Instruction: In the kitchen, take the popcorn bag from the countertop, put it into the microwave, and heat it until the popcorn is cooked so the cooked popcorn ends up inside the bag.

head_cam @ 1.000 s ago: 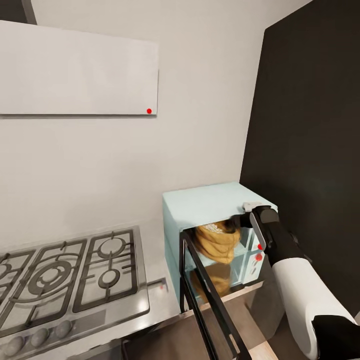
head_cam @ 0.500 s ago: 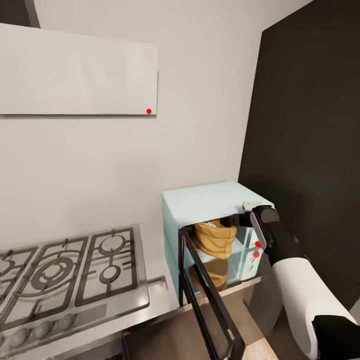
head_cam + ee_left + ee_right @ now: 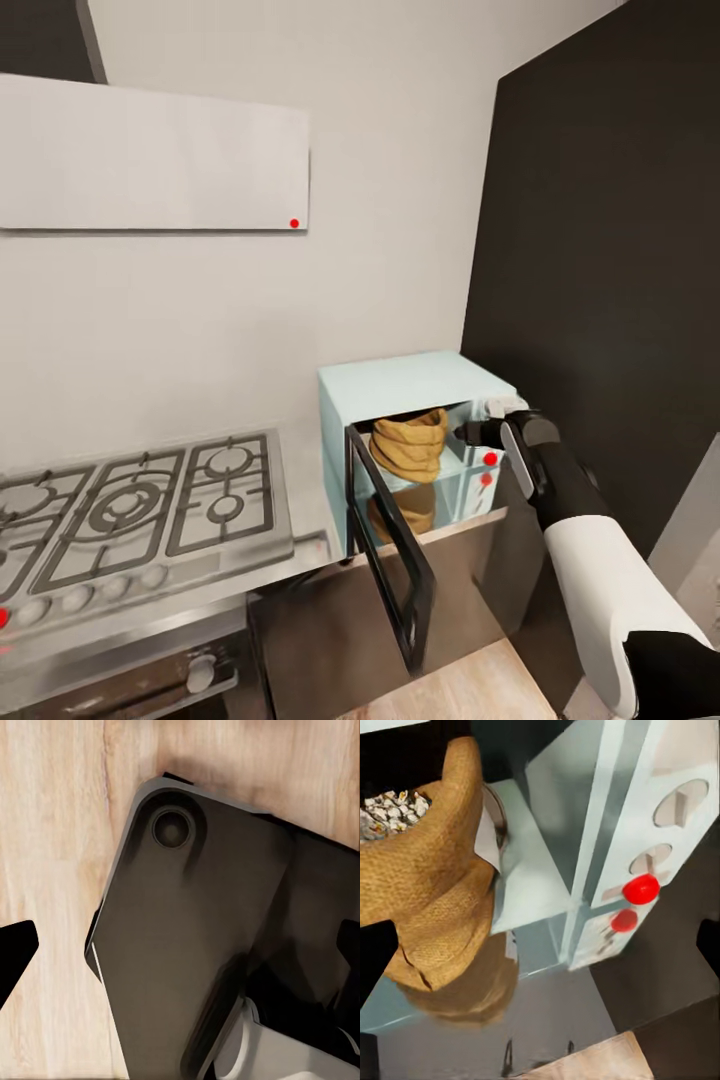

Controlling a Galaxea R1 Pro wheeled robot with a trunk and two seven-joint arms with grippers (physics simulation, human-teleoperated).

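Observation:
The tan popcorn bag point(image 3: 408, 447) stands upright inside the mint-blue microwave point(image 3: 400, 385), whose dark-framed glass door point(image 3: 390, 560) hangs wide open toward me. Whitish popcorn point(image 3: 390, 804) shows in the mouth of the popcorn bag point(image 3: 431, 892). My right gripper point(image 3: 470, 432) hovers at the cavity's right side by the white knob panel point(image 3: 649, 847), open, a little apart from the bag. In the right wrist view the right gripper point(image 3: 541, 949) has its fingertips spread to both edges. My left gripper point(image 3: 180, 945) is open and points down at my dark base plate point(image 3: 187, 937).
The grey countertop point(image 3: 310, 540) carries a gas hob point(image 3: 130, 500) to the microwave's left. A tall dark panel point(image 3: 600, 260) stands right of the microwave. A white wall cabinet point(image 3: 150, 155) hangs above the hob. Wooden floor point(image 3: 470, 690) lies below the open door.
The whole head view has pulled back and shifted, so the camera moved. My right gripper now stands slightly clear of the bag, which stays inside the microwave.

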